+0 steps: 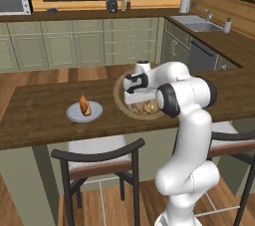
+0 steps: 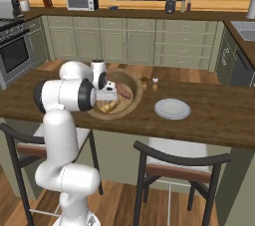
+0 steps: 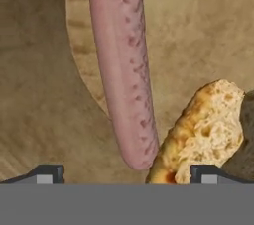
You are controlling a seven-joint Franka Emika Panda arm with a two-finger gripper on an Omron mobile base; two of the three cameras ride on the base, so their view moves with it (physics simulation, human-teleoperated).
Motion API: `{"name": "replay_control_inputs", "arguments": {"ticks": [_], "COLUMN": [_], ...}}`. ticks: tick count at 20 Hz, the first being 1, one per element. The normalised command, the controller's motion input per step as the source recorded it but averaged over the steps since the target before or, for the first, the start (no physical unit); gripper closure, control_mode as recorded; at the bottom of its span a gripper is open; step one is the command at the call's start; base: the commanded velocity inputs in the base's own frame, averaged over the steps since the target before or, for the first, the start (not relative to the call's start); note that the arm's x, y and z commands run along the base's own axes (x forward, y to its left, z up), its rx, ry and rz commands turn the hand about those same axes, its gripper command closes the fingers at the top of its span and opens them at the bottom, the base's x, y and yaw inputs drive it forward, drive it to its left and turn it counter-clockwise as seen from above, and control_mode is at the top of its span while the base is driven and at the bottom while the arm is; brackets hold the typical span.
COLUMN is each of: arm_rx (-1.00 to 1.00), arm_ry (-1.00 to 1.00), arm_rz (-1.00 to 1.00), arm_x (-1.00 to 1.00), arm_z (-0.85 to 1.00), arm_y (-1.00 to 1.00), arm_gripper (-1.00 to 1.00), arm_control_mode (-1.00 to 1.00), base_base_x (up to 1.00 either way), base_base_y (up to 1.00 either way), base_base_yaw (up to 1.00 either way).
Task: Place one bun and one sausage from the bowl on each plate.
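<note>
The bowl of light tan wood sits on the bench, and the end effector is lowered into it with its jaws spread wide and nothing between them. Directly ahead of the fingertips in the hand view lies 1 sausage, a pinkish-red stick running lengthwise away from the end effector across the bowl's floor, its near rounded end just beyond the gap between the jaws. Just beside that end, toward the other fingertip, lies 1 bun, the yellowish-tan lump with darker spots; whether it touches the sausage cannot be told. In the right base view the sausage shows as a reddish streak inside the bowl just past the end effector, with the yellowish bun on the near side of the bowl floor.

Well apart from the end effector, on its left side, 1 plate rests on the bench and carries an orange-brown oblong roll. On the right side of the end effector, near the bowl but not touching it, a second plate lies pale grey-white on the bench. 2 dark-framed chairs stand at the near edge of the bench.
</note>
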Motion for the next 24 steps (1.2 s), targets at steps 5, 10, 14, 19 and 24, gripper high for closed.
{"name": "replay_control_inputs", "arguments": {"ticks": [5, 10, 14, 19, 24], "arm_rx": [0.11, 0.09, 0.01, -0.07, -0.01], "arm_ry": [-0.03, -0.22, -0.15, -0.09, -0.02], "arm_rz": [-0.04, 0.00, 0.03, 0.06, 0.02], "arm_x": [0.51, 0.21, 0.24, 0.00, 0.06], "arm_z": [0.32, 0.06, -0.18, -0.65, -0.30], "arm_y": [-0.03, -0.02, 0.05, 0.17, 0.06], "arm_gripper": [-1.00, -1.00, -1.00, -1.00, -1.00], "arm_control_mode": [-1.00, -1.00, -1.00, -1.00, -1.00], "base_base_x": [0.00, 0.00, 0.00, 0.00, 0.00], "base_base_y": [0.00, 0.00, 0.00, 0.00, 0.00], "base_base_yaw": [0.00, 0.00, 0.00, 0.00, 0.00]}}
